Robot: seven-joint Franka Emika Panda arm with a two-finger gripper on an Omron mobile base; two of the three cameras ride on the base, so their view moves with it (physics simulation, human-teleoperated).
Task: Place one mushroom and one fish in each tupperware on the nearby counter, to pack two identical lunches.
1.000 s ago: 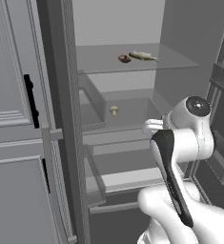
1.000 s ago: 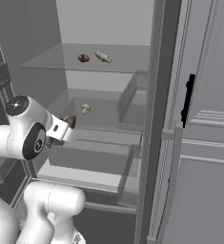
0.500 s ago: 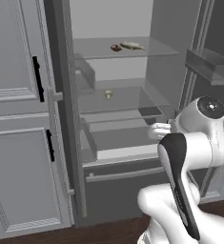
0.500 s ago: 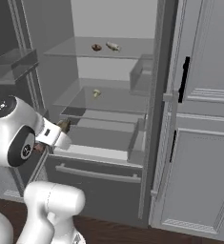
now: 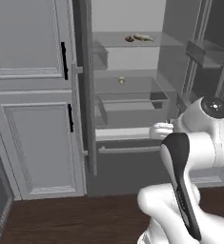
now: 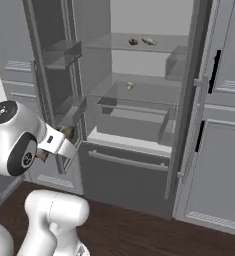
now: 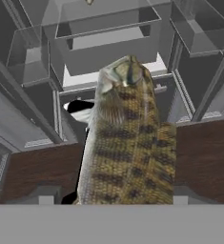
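A speckled brown fish (image 7: 127, 138) stands up large in the hand view, with my gripper (image 6: 67, 134) shut on it, low in front of the open fridge. Its fingers are hidden behind the fish. On the fridge's top glass shelf lie another fish (image 5: 143, 37) and a brown mushroom (image 5: 129, 39). The shelf below carries a pale mushroom (image 5: 121, 81). From the right base these are the fish (image 6: 148, 41), the brown mushroom (image 6: 133, 41) and the pale mushroom (image 6: 130, 86). The tupperware is out of view, and only a sliver of the counter shows.
The fridge stands open with its drawers pushed in and door bins (image 6: 64, 52) on its swung door. Tall grey cabinets with black handles (image 5: 64, 57) flank it. Dark wooden floor (image 5: 61, 219) lies in front.
The whole picture has shifted: the base has backed away from the fridge, which now looks smaller and farther. The fish stays in the gripper.
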